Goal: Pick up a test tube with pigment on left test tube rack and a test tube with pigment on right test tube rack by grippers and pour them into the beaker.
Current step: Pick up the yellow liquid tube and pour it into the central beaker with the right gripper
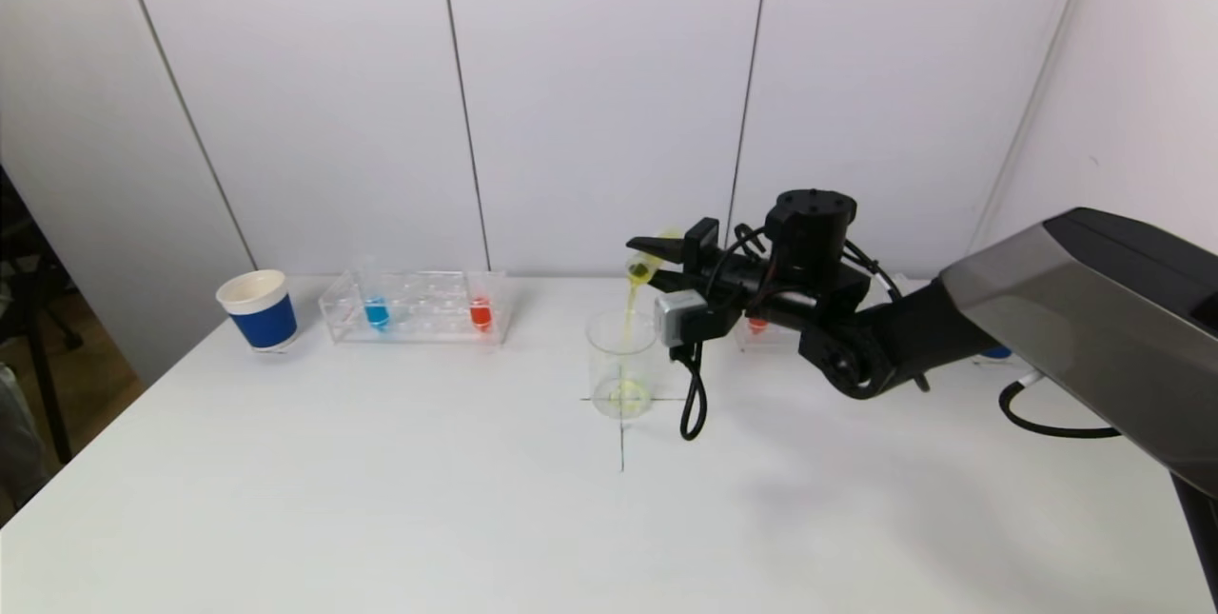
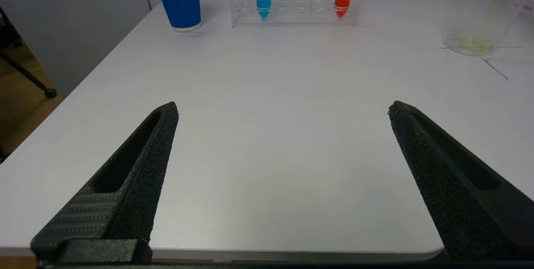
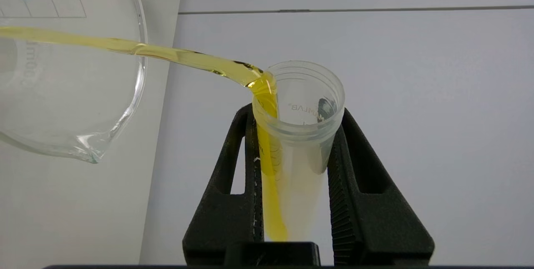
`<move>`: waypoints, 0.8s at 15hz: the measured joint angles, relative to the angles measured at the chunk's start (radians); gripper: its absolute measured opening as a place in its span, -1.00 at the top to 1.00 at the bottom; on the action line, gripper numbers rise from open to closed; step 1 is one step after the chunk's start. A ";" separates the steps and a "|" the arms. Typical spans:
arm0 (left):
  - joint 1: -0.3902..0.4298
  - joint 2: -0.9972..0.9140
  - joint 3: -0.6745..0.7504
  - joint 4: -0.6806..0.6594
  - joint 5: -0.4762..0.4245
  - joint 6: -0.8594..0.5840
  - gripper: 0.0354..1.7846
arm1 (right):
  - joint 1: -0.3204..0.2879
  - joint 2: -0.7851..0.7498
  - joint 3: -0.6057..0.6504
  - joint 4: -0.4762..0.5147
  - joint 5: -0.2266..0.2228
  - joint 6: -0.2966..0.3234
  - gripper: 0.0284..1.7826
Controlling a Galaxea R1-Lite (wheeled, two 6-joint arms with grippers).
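Observation:
My right gripper (image 1: 657,262) is shut on a tilted test tube (image 1: 642,267) above the clear beaker (image 1: 623,366). A thin yellow stream runs from the tube's mouth into the beaker, and yellow liquid lies on its bottom. In the right wrist view the fingers (image 3: 350,169) clamp the tube (image 3: 298,135) and the stream crosses the beaker's rim (image 3: 142,52). The left rack (image 1: 419,307) holds a blue tube (image 1: 377,312) and a red tube (image 1: 481,313). The right rack is mostly hidden behind the right arm; a red tube (image 1: 757,325) shows there. My left gripper (image 2: 283,108) is open and empty near the table's front edge.
A blue paper cup (image 1: 259,309) stands left of the left rack. A black cross (image 1: 622,433) is drawn on the white table (image 1: 381,500) under the beaker. A black cable loop (image 1: 693,405) hangs from the right wrist beside the beaker.

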 joint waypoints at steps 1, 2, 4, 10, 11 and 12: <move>0.000 0.000 0.000 0.000 0.000 0.000 -0.98 | 0.000 0.000 0.000 0.003 -0.004 -0.010 0.46; 0.000 0.000 0.000 0.000 0.000 0.000 -0.98 | 0.001 0.000 -0.002 0.009 -0.006 -0.019 0.46; 0.000 0.000 0.000 0.000 0.000 0.000 -0.98 | 0.002 0.000 -0.005 0.014 -0.007 -0.032 0.46; 0.000 0.000 0.000 0.000 0.000 0.000 -0.98 | 0.001 -0.001 -0.021 0.055 -0.009 -0.095 0.46; 0.000 0.000 0.000 0.000 0.000 0.000 -0.98 | 0.001 -0.002 -0.026 0.066 -0.009 -0.106 0.46; 0.000 0.000 0.000 0.000 0.000 0.000 -0.98 | 0.001 -0.004 -0.029 0.075 -0.010 -0.118 0.46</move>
